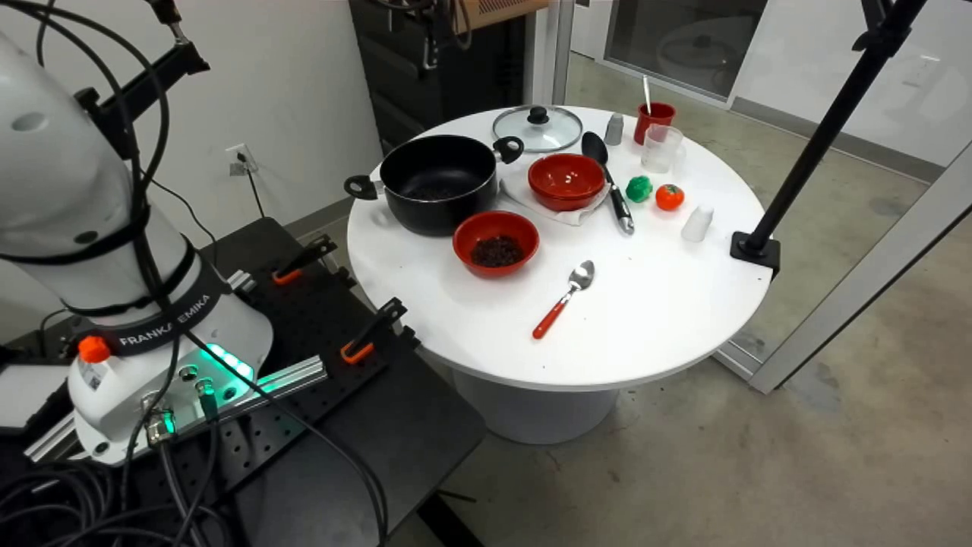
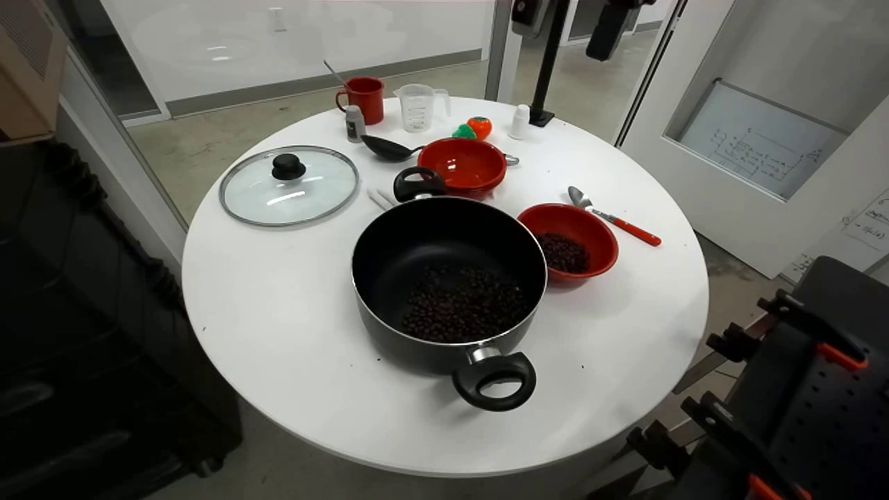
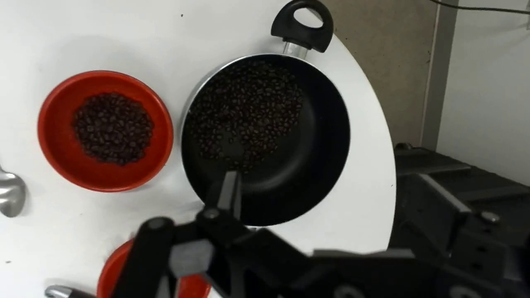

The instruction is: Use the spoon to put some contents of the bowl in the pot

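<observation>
Here the slim spoon (image 1: 563,301) is red-handled and silver-headed, and the jaws stand wide apart.

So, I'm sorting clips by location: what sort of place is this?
Probably a robotics lab rather than a home kitchen: a robot arm stands by the table, and a whiteboard carries handwriting.

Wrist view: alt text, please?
Black pot with dark beans in it, beside a red bowl of similar beans on a white table. The open, empty hand is at the bottom, hiding part of the pot; a metal spoon head shows at the left edge.
</observation>
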Action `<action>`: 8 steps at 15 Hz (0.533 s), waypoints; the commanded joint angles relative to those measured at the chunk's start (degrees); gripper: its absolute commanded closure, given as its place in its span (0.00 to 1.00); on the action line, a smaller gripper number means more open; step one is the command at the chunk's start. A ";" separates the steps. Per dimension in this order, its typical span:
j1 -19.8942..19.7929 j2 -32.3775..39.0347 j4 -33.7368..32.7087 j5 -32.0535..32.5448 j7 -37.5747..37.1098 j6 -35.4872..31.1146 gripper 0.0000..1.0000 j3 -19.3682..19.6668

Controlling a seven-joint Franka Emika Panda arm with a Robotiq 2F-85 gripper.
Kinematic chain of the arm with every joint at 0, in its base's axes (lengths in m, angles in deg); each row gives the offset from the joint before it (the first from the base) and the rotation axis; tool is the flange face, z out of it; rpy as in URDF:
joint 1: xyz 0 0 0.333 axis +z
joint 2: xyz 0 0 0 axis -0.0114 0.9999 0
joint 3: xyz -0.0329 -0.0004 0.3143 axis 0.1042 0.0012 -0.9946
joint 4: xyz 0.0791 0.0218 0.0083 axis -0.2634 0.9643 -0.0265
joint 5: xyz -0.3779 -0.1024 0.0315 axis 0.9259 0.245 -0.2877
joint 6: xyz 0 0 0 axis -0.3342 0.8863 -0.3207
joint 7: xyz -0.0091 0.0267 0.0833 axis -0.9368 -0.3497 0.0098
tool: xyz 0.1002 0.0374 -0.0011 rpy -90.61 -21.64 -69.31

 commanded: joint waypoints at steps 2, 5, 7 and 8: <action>-4.33 1.46 0.98 3.35 -0.06 -0.81 0.00 2.38; -7.28 2.34 2.56 10.75 -1.69 -2.54 0.00 3.28; -9.46 2.92 4.00 18.17 -2.23 -4.48 0.00 4.16; -10.46 3.35 4.39 21.28 -1.45 -5.40 0.00 4.84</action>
